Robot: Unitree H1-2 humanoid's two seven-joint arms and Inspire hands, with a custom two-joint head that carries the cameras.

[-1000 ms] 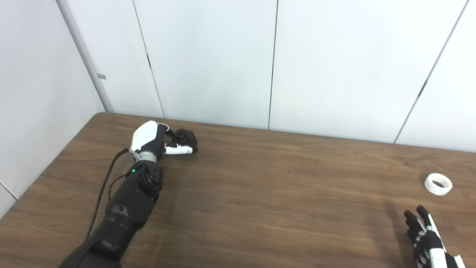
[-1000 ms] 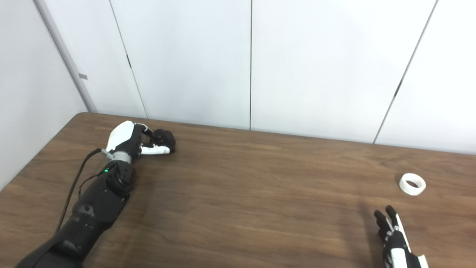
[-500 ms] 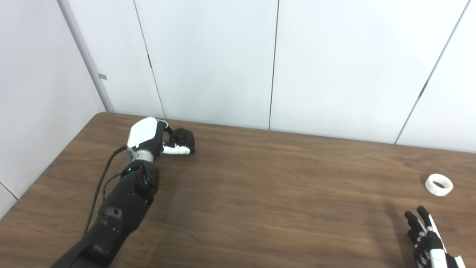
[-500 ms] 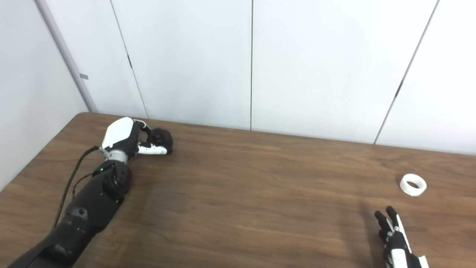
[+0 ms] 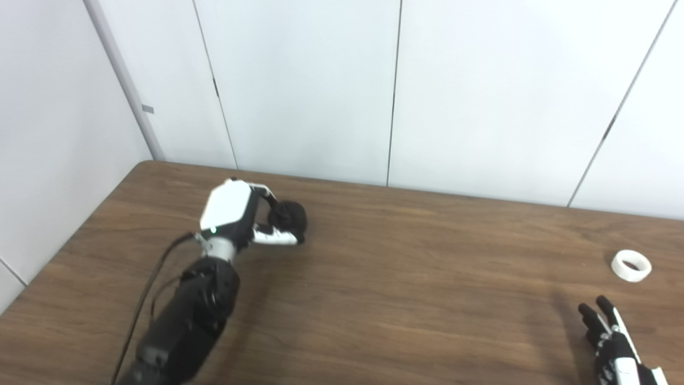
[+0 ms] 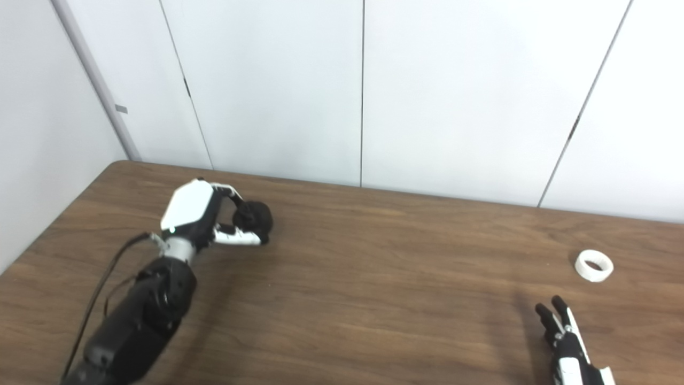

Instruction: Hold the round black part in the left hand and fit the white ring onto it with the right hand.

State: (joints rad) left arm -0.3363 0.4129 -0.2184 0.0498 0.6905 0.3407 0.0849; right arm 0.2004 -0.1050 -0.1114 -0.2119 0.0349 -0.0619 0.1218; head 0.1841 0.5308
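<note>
Two hands were in my feeds, and neither showed whole. My left hand [image 5: 243, 216] was pinching the black part [image 5: 287, 216] between the thumb [image 5: 275, 238] and index fingertip, so most of the part showed and I could make out a dark rounded lump past the fingers. Whether it sat on the table [image 5: 385, 278] or just above it, I could not tell from either eye. The left forearm ran down out of the bottom edge, a cable [image 5: 147, 289] looping along its outer side.

My right hand [image 6: 566, 347] was cut off by the bottom edge in both views; only the fingers and part of the back showed. The fingers were stretched out, slightly apart, holding nothing. The ring [image 6: 593, 265] lay flat on the table ahead of that hand and a little to its outer side, near but clear of the fingertips, and well apart from the left hand and the part.

Both eyes gave much the same scene. Both views cut the right hand off at about the same place; the right eye view showed more table beyond the ring.
</note>
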